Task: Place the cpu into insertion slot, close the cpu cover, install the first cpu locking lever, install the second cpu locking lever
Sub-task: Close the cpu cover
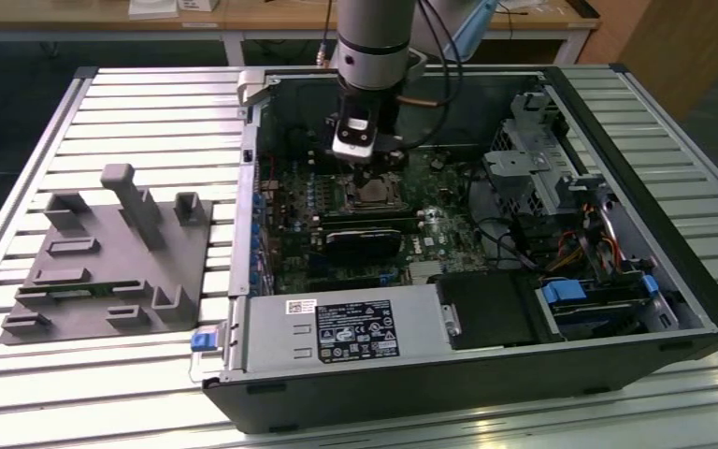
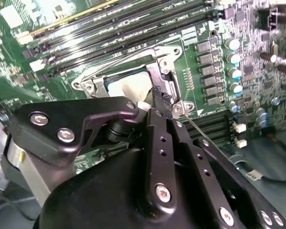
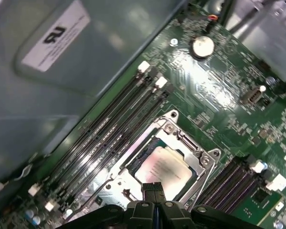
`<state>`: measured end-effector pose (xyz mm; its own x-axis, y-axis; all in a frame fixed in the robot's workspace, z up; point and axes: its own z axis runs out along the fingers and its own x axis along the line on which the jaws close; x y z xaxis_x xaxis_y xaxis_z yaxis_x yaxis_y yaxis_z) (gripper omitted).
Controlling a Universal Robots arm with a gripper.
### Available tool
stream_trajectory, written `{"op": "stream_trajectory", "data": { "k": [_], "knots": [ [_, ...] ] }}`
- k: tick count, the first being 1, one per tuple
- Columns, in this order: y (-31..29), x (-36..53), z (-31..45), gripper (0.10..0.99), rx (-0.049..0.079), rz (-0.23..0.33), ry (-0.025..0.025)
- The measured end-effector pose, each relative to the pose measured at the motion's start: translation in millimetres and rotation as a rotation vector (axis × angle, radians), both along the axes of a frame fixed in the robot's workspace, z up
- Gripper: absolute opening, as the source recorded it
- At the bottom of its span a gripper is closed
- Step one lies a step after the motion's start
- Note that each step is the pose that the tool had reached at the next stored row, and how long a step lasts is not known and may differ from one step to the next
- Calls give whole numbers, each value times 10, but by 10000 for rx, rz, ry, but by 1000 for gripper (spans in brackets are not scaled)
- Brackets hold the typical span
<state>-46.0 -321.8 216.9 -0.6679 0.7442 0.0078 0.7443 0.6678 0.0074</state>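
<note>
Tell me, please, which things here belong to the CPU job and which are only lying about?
Belong to the job:
- cpu, lying in the window of the cpu cover
- insertion slot
- end effector, at the socket's edge

Lying about:
- grey fixture block
- memory slots
- coin battery

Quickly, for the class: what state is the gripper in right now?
Gripper: shut, nothing visibly held, tips at the edge of the cpu cover.
</note>
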Motion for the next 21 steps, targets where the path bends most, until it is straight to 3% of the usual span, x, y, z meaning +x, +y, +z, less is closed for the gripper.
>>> {"op": "stream_trajectory", "data": {
  "k": [21],
  "knots": [
    [0,0,-1,106,0,3419,0]
  ]
}}
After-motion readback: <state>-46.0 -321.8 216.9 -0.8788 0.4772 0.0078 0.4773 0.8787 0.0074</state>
